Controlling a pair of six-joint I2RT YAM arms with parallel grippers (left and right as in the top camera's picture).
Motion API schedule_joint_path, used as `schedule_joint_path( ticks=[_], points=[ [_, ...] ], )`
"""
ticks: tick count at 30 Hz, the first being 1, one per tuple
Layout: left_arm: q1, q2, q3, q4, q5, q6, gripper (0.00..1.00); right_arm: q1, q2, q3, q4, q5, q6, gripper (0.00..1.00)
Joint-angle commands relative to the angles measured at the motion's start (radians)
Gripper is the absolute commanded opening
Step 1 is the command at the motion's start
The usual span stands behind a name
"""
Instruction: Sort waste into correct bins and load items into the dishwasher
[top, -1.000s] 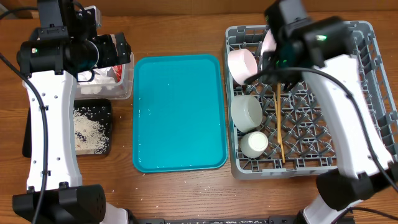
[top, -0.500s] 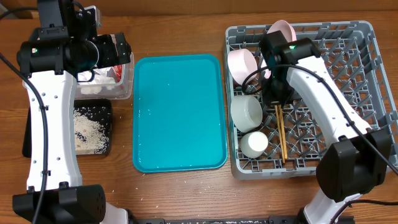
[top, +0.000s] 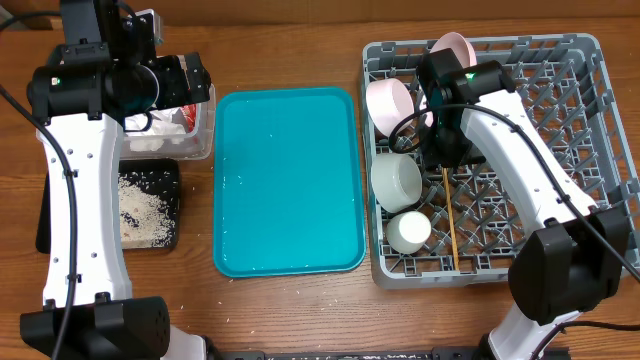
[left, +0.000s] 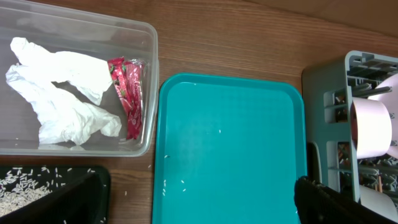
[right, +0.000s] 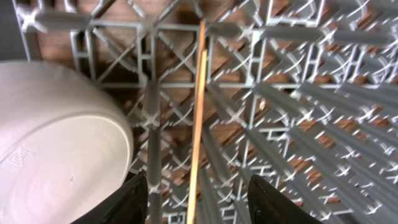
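Two wooden chopsticks (top: 451, 218) (right: 198, 112) lie side by side on the grid of the grey dish rack (top: 560, 150). My right gripper (top: 446, 152) (right: 202, 208) hangs just over their far end, open, one finger (right: 127, 202) on each side and neither touching the wood. In the rack stand a pink plate (top: 452, 46), a pink bowl (top: 390, 104), a grey-green bowl (top: 395, 180) (right: 56, 143) and a white cup (top: 408, 231). My left gripper (left: 194, 211) is wide open and empty, up beside the clear tub (top: 205, 135). That tub holds the napkin (left: 62, 93) and the red wrapper (left: 127, 93).
A large teal tray (top: 288, 180) with a few rice grains on it lies between the tub and the rack. A black tray (top: 172, 205) holding rice sits in front of the tub. Loose grains lie on the wooden table near the teal tray's front edge.
My right arm came down onto the rack with the second chopstick, then its jaws opened and let it go. The chopsticks now lie on the grid. The left arm has not moved.
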Motion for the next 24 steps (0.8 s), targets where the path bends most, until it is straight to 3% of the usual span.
schedule_joint_path(
  ticks=[1, 4, 5, 6, 10, 18, 24],
  points=[
    [-0.004, 0.003, 0.008, 0.004, -0.005, 0.011, 1.0, 0.0, -0.038, 0.119, -0.046, -0.09, -0.002, 0.52],
    [-0.004, 0.003, 0.008, 0.004, -0.005, 0.011, 1.0, 0.016, -0.066, 0.303, -0.134, -0.143, 0.038, 0.53],
    [-0.004, 0.003, 0.008, 0.004, -0.005, 0.011, 1.0, 0.022, -0.072, 0.377, -0.166, -0.158, 0.083, 0.67],
    [-0.004, 0.003, 0.008, 0.004, -0.005, 0.011, 1.0, 0.029, -0.077, 0.459, -0.196, -0.195, 0.131, 1.0],
    [-0.004, 0.003, 0.008, 0.004, -0.005, 0.011, 1.0, 0.033, -0.082, 0.648, -0.233, -0.323, 0.138, 1.0],
    [-0.004, 0.003, 0.008, 0.004, -0.005, 0.011, 1.0, -0.051, -0.187, 0.656, -0.229, -0.237, 0.113, 1.0],
    [-0.008, 0.003, 0.008, 0.004, -0.005, 0.011, 1.0, -0.113, -0.338, 0.567, 0.043, -0.21, -0.055, 1.0]
  ],
)
